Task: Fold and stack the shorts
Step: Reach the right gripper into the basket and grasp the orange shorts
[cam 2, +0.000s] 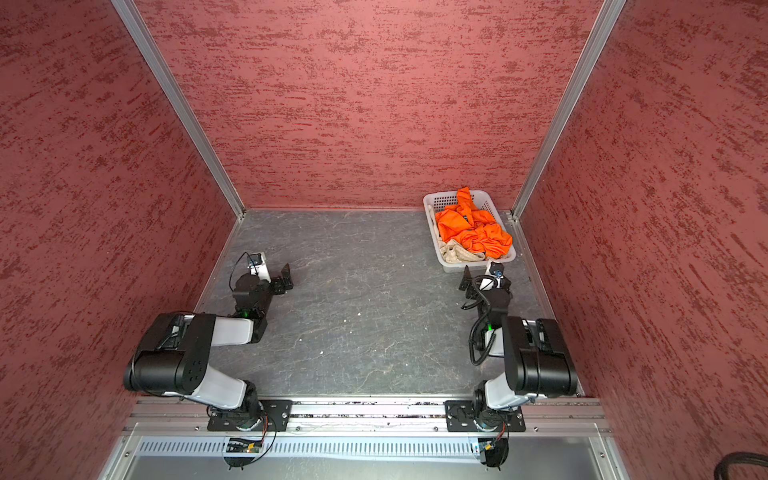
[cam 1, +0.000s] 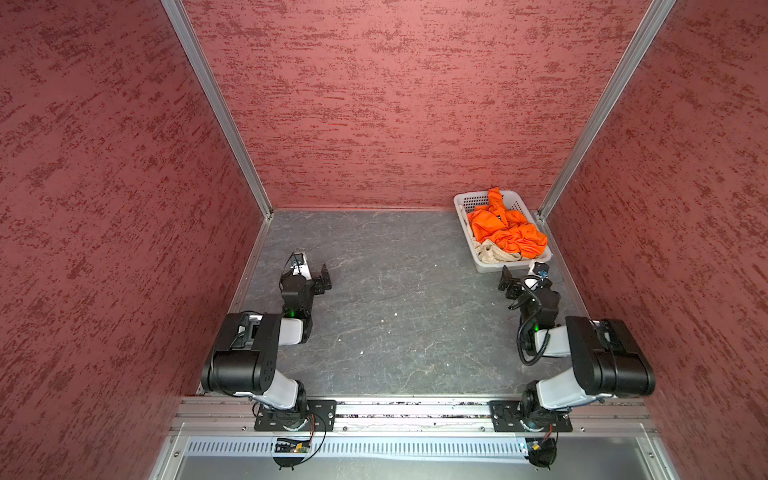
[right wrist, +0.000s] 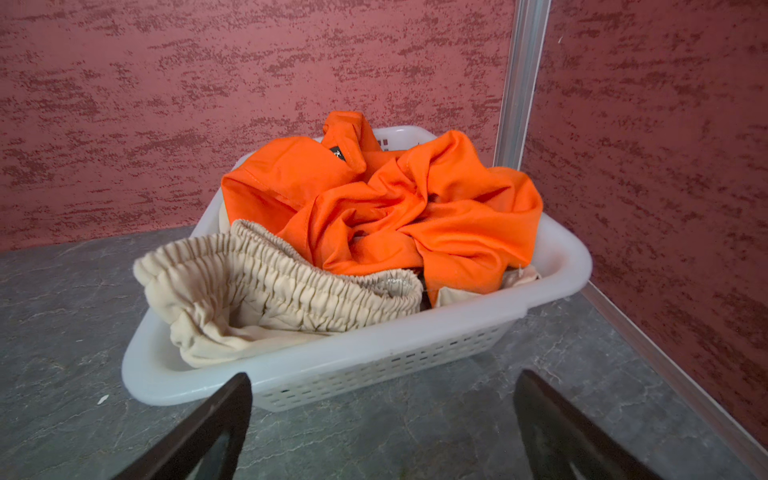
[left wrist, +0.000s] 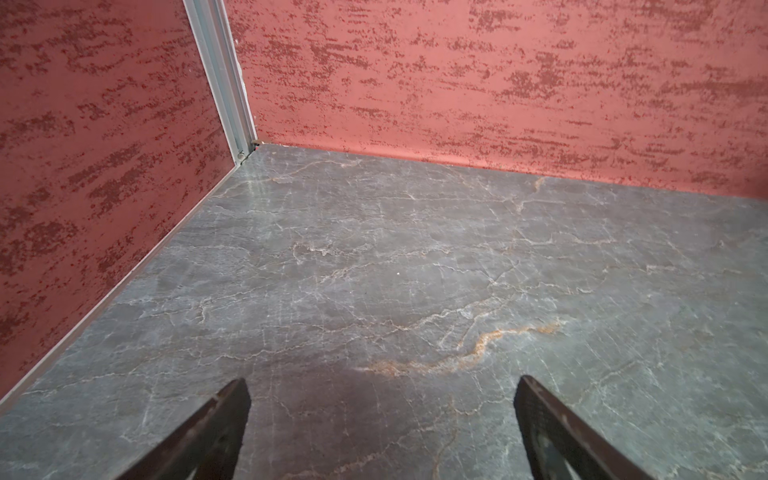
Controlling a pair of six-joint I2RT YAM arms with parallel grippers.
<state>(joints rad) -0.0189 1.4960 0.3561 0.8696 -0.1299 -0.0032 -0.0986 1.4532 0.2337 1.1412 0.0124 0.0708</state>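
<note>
- Noted right gripper [right wrist: 384,377] with jaws wide apart, nothing between them; low over the table [left wrist: 374,249], just short of the near wall of the basket [right wrist: 374,365].
- Found both pairs inside the basket, straight ahead of those jaws: orange shorts [right wrist: 399,208] heaped on top and toward the far side, beige shorts [right wrist: 257,286] underneath, gathered waistband slumped at the near rim, closer to one finger than the other.
- Noted left gripper [left wrist: 382,381] likewise apart and empty; only bare table ahead of its jaws, well apart from the basket.
- Judged step in hand: first pick out of the basket; no folding begun.
- Take the orange pair first; topmost, so least likely to drag the beige along.
- Come in over the near rim, not into it; pinch a raised ridge or hem, not the middle of the heap.
- Lift slowly; watch for the basket, probably light, riding up with the cloth.
- Set down on the table between the two grippers, within reach of the left jaws for spreading.
</note>
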